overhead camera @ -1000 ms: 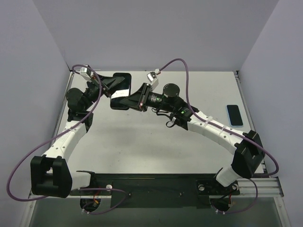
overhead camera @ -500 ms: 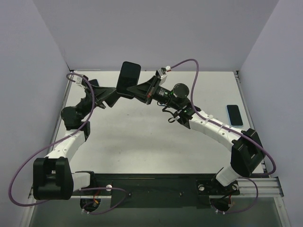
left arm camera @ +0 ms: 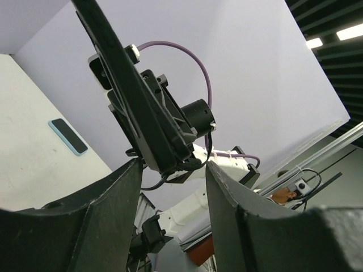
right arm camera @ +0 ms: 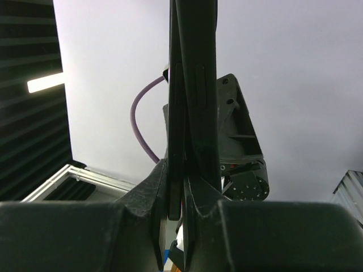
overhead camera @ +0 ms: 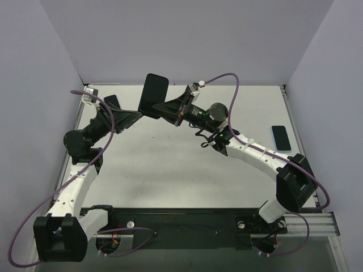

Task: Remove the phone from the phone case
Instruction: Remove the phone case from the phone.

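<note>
— What is closing in the white table [overhead camera: 170, 170]?
— Plain lavender walls [overhead camera: 187, 39] are rising along its far, left and right edges.
— And the lighting?
— Strip lights [left arm camera: 339, 33] are glowing among dark ceiling beams [left arm camera: 317, 10] beyond the right-edge wall.

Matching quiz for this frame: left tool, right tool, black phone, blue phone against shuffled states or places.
Things:
1. left tool
2. right tool
3. black phone
4. blue phone

States or places:
A. lying flat near the right edge of the table
B. open, nothing between its fingers
C. held up off the table
D. shut on a thing

Pairs: 1-B, 2-D, 3-C, 4-A
</note>
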`<state>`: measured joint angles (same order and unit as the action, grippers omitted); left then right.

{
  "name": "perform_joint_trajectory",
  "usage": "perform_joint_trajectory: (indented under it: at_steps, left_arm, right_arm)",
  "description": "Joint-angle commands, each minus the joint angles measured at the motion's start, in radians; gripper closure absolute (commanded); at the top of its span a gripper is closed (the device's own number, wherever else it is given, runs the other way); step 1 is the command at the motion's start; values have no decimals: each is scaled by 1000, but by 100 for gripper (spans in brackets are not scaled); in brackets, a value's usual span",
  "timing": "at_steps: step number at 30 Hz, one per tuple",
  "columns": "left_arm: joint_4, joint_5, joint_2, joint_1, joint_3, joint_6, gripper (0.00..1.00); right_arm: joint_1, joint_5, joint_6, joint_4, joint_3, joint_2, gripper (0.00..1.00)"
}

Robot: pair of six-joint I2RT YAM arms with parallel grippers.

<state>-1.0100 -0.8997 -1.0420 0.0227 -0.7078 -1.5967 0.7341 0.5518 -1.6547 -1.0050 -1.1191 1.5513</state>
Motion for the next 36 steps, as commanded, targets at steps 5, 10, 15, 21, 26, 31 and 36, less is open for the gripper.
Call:
perform_joint_trajectory:
  at_steps: [5, 10, 15, 21, 26, 31, 36]
  left_arm:
    - [40, -19, -1, -3, -44, 75, 41]
    - [44, -2, -15, -1, -59, 66, 45]
    - [16, -13, -9, 22, -76, 64, 30]
    - [117, -7, 20, 28, -82, 133, 33]
    - [128, -4, 13, 26, -81, 144, 45]
    - [200, 2, 13, 25, -97, 196, 45]
    - [350, 41, 23, 25, -130, 270, 43]
  right_arm:
    - [-9, 10, -91, -288, -8, -14, 100]
    - [-7, 20, -82, -282, 1, -22, 100]
    - [-9, 16, -47, -239, 16, -33, 100]
    - [-1, 17, -50, -253, 8, -26, 100]
    - [1, 14, -63, -265, 16, -43, 100]
    - [11, 16, -54, -256, 21, -53, 100]
    - [27, 19, -36, -239, 21, -57, 100]
